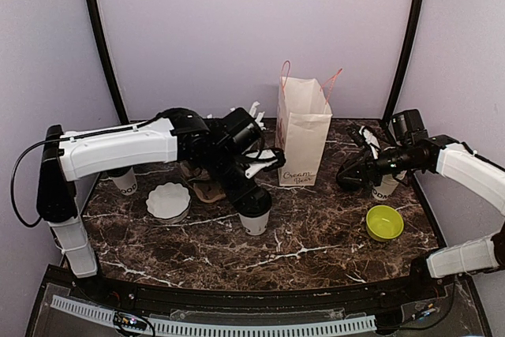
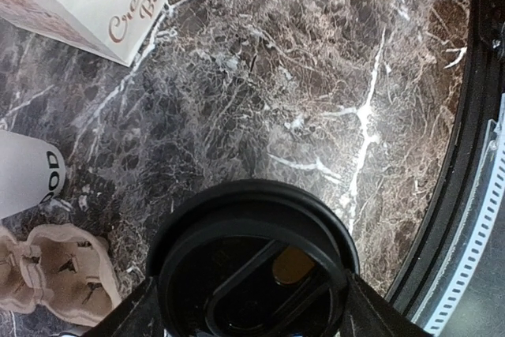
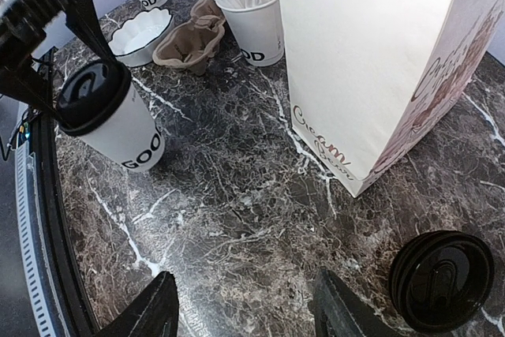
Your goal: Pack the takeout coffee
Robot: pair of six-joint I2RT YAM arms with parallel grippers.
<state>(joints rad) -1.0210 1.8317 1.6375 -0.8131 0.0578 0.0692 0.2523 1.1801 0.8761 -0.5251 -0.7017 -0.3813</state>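
**Hidden or cut off.** In its own wrist view, my left end effector [image 2: 252, 309] shows only as two dark finger stubs at the bottom edge. The lidded cup [image 2: 252, 270] shows its lid there, and its wall is out of sight. From above, my left arm covers most of the cardboard carrier [image 3: 189, 37] and the straw cup [image 3: 254, 25]. A white cup [image 1: 385, 189] behind my right arm is half covered.

**End effectors.** The left pinches the lidded cup at the lid rim, one finger on each side. The right end effector [image 3: 246, 293] is spread, with nothing between its fingers.

**Task things.** The lidded cup is white with a black lid and black "GOOD" lettering near its base. It is mid-bench, in front of the paper bag [image 1: 304, 136]. I cannot tell whether its base rests on the bench or sits just above it. The second lidded cup [image 1: 124, 180] stands at the left edge, partly under my left arm.

**Open room.** Bare bench [image 1: 316, 254] lies between the held cup and the green bowl [image 1: 384, 222]. A stack of black lids [image 3: 442, 278] sits near the bag's corner.
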